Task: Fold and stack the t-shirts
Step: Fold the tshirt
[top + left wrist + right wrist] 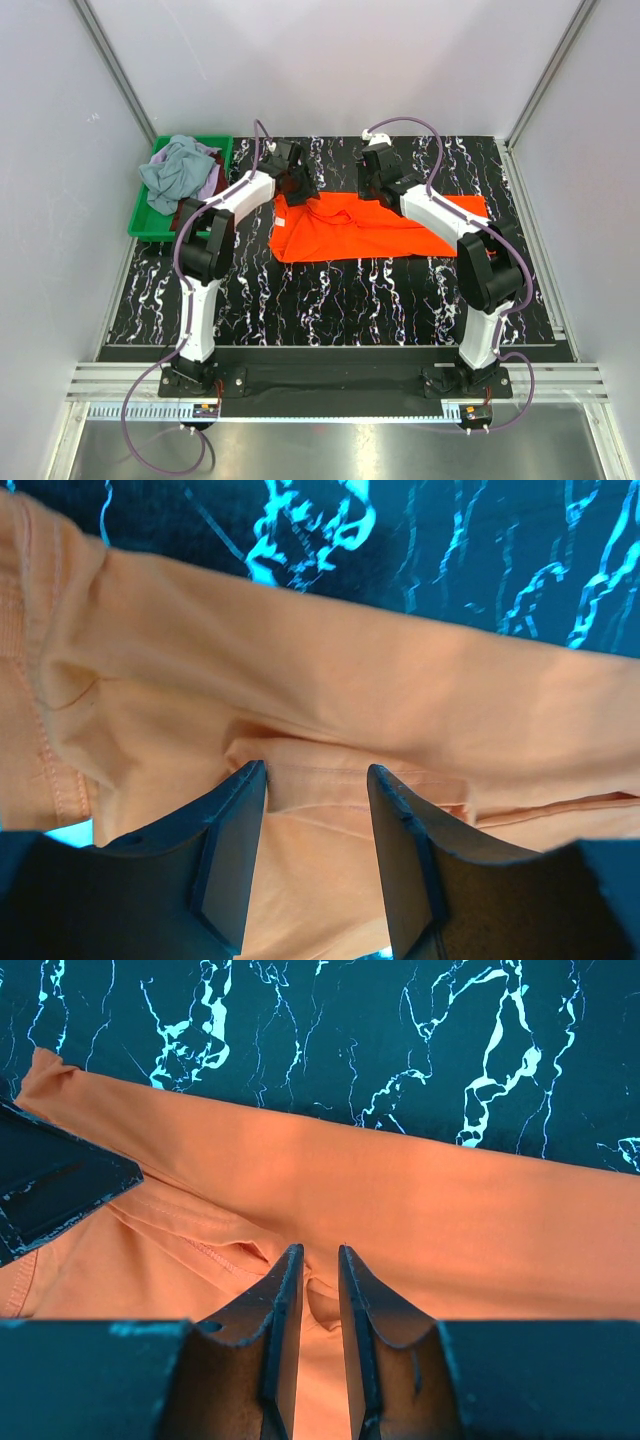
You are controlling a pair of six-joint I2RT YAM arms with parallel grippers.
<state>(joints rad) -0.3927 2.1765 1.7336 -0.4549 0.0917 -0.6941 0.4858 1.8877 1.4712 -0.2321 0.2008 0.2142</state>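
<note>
A bright orange-red t-shirt (340, 230) lies partly folded on the black marbled table. My left gripper (300, 186) is at its far left edge. In the left wrist view the left gripper (315, 770) is open, its fingers down on either side of a seam fold of the shirt (350, 670). My right gripper (376, 186) is at the shirt's far edge near the middle. In the right wrist view the right gripper (320, 1252) is nearly closed above a small pucker of the orange cloth (450, 1230). A white label shows at the shirt's left end.
A green plastic bin (140, 226) at the table's far left holds a grey-blue shirt (176, 170), a lilac one (212, 186) and a dark red one (190, 210). The left gripper's body (50, 1180) shows at the left of the right wrist view. Grey walls surround the table.
</note>
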